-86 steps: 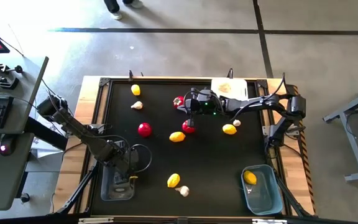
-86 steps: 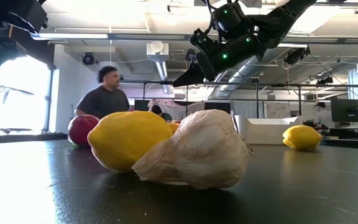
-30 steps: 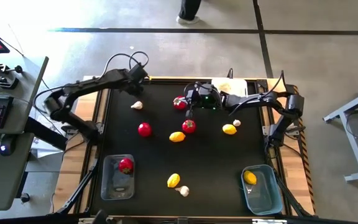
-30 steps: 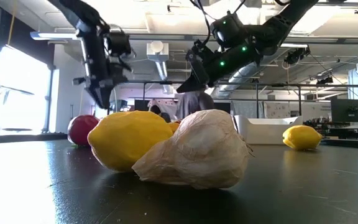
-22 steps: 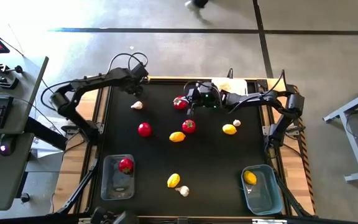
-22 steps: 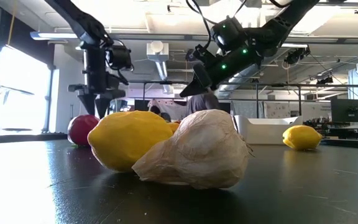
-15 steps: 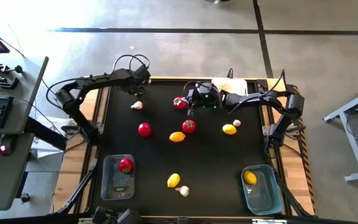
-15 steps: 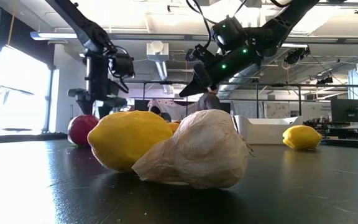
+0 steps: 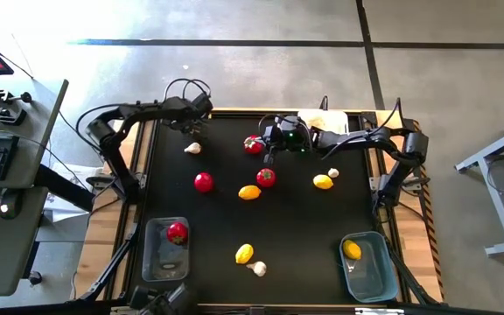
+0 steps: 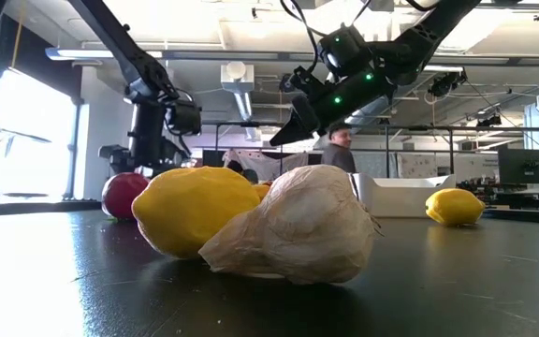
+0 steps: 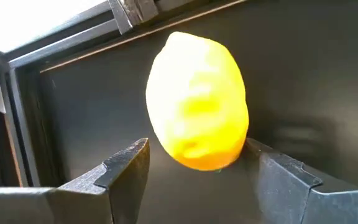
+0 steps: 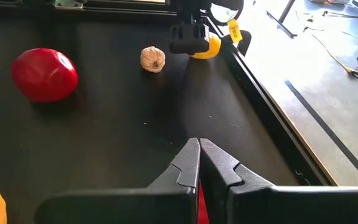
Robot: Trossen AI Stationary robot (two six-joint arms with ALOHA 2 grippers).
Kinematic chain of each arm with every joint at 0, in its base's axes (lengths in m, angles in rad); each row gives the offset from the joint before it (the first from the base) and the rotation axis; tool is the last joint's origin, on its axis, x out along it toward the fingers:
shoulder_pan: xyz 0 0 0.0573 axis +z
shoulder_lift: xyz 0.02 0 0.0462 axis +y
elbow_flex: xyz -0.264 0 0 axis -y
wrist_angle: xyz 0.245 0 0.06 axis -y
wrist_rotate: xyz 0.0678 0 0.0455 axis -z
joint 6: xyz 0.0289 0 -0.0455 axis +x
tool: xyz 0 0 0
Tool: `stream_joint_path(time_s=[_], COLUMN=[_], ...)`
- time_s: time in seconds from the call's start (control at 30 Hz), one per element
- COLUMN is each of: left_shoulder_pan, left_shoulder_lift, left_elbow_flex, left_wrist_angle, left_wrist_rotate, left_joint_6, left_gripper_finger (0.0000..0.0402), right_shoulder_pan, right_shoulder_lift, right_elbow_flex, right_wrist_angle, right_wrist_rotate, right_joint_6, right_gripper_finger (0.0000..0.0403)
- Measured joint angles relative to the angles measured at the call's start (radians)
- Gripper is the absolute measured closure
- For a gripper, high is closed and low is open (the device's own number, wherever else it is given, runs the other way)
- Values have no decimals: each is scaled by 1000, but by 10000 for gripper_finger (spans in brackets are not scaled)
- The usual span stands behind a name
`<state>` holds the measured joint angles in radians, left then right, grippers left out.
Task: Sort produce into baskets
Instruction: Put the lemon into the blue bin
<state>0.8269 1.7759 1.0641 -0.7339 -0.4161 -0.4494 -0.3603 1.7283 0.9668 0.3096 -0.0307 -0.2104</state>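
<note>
Black table (image 9: 287, 227) w/ wood frame, three baskets round the edges: clear tub (image 9: 165, 254) near-left corner w/ one red pc in it, blue-grey tub (image 9: 366, 265) near-right w/ one yellow pc, white tub (image 9: 324, 122) far edge, right of centre.

L arm reaches to the far-left corner. Left gripper (image 11: 199, 171) is down over the yellow lemon (image 11: 198, 126) there, jaws spread, one finger each side of it, no squeeze visible yet. In the left wrist view the lemon sits between the fingers and a bit fwd of the tips; its long axis runs roughly away from the camera, so the fingers straddle the narrow width. Table rail just behind it. In the high view the gripper hides this pc. L arm is clearly the nearer one.

Right gripper (image 12: 199, 163) hangs over far-centre of the table, fingers pressed together. A sliver of red shows under the tips, can't tell if anything's pinched. Red tomato (image 9: 252, 145) lies just beside it in the high view.

Loose pcs: garlic bulb (image 9: 192, 148) near the L gripper, second tomato (image 9: 203, 182) left-centre, third tomato (image 9: 266, 178) mid-table, lemon (image 9: 248, 192) beside it, lemon + garlic on the right (image 9: 323, 182), lemon/garlic pair (image 9: 245, 254) at the near edge.

Judgement: next is close on the corner lemon, lift, carry to the yellow tub, which is diagonally opposite, a long haul. Sort barely started.
</note>
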Motion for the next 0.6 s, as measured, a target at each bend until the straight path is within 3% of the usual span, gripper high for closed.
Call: stream_joint_path(time_s=[0.23, 0.6], left_shoulder_pan=[28, 46], left_shoulder_lift=[17, 17], left_elbow_flex=[0, 0], left_wrist_angle=[26, 50], left_wrist_rotate=[0, -17], left_joint_6=[41, 198], left_gripper_finger=[178, 301], right_shoulder_pan=[0, 0], right_shoulder_lift=[0, 0], right_elbow_flex=[0, 0], right_wrist_angle=[0, 0], right_wrist_rotate=[0, 0], right_joint_6=[0, -8], right_gripper_finger=[403, 403])
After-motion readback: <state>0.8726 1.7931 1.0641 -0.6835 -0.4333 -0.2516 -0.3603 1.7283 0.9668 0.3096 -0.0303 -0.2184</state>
